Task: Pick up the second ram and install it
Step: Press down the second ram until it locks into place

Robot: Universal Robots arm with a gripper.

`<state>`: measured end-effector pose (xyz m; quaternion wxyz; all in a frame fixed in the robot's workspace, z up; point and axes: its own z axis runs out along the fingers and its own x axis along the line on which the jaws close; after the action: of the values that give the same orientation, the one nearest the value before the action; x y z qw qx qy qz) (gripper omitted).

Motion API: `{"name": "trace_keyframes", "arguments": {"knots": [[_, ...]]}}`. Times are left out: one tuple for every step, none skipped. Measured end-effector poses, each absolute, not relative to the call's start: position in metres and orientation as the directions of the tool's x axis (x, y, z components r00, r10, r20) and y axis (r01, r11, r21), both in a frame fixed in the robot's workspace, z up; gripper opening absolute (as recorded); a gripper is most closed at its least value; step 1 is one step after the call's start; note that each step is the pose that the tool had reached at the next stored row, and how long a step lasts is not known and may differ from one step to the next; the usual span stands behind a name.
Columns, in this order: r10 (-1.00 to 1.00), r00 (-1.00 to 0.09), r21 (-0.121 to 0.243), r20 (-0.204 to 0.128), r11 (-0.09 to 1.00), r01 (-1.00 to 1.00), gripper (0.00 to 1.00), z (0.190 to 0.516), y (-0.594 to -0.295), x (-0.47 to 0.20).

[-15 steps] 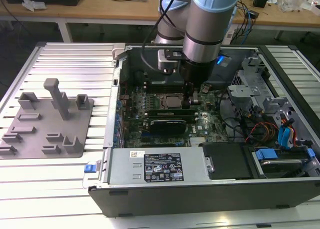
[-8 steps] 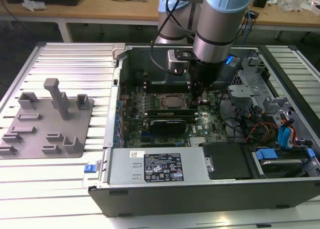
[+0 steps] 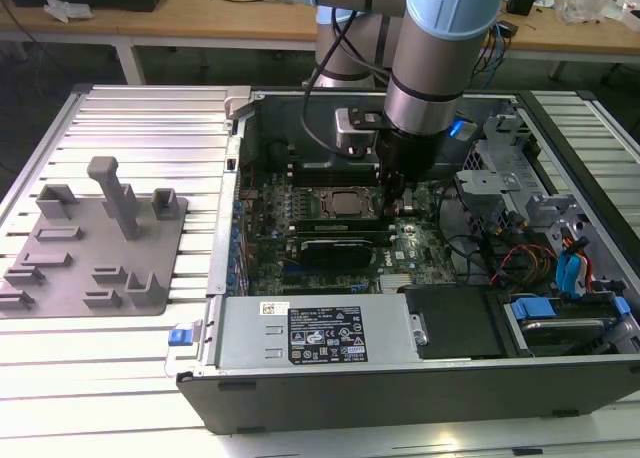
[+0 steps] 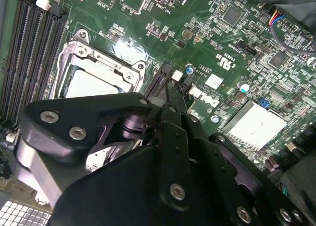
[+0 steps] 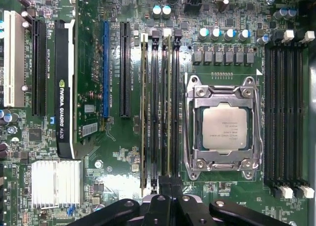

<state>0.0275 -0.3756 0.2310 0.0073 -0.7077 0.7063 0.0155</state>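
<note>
Black metal fingers on thin green second ram, seated upright

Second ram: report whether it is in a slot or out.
In a slot: in the first wrist view the second ram stands on edge beside the CPU socket, gripper at its end. Latching: cannot tell.

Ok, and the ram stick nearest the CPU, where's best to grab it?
Probably mid-length on its top edge, coming straight down: the ram stands on edge, seated in the board, so only that edge and the upper flat faces are free to pinch.
</note>
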Motion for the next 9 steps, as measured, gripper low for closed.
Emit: {"name": "trace_keyframes", "arguments": {"knots": [[-0.999, 0.002, 0.012, -0.032, -0.002, -1.000, 0.08, 0.2309, -0.3756, 0.0275], [-0.999, 0.002, 0.011, -0.033, -0.002, -1.000, 0.08, 0.2306, -0.3755, 0.0276], [-0.999, 0.002, 0.011, -0.033, -0.002, -1.000, 0.08, 0.2299, -0.3755, 0.0276], [-0.999, 0.002, 0.011, -0.032, -0.002, -1.000, 0.08, 0.2295, -0.3755, 0.0276], [-0.999, 0.002, 0.012, -0.032, -0.002, -1.000, 0.08, 0.2295, -0.3756, 0.0275], [-0.999, 0.002, 0.012, -0.033, -0.002, -1.000, 0.08, 0.2294, -0.3756, 0.0275], [-0.999, 0.002, 0.011, -0.033, -0.002, -1.000, 0.08, 0.2290, -0.3755, 0.0276], [-0.999, 0.002, 0.012, -0.032, -0.002, -1.000, 0.08, 0.2286, -0.3756, 0.0275], [-0.999, 0.002, 0.012, -0.032, -0.002, -1.000, 0.08, 0.2286, -0.3756, 0.0275]]}}
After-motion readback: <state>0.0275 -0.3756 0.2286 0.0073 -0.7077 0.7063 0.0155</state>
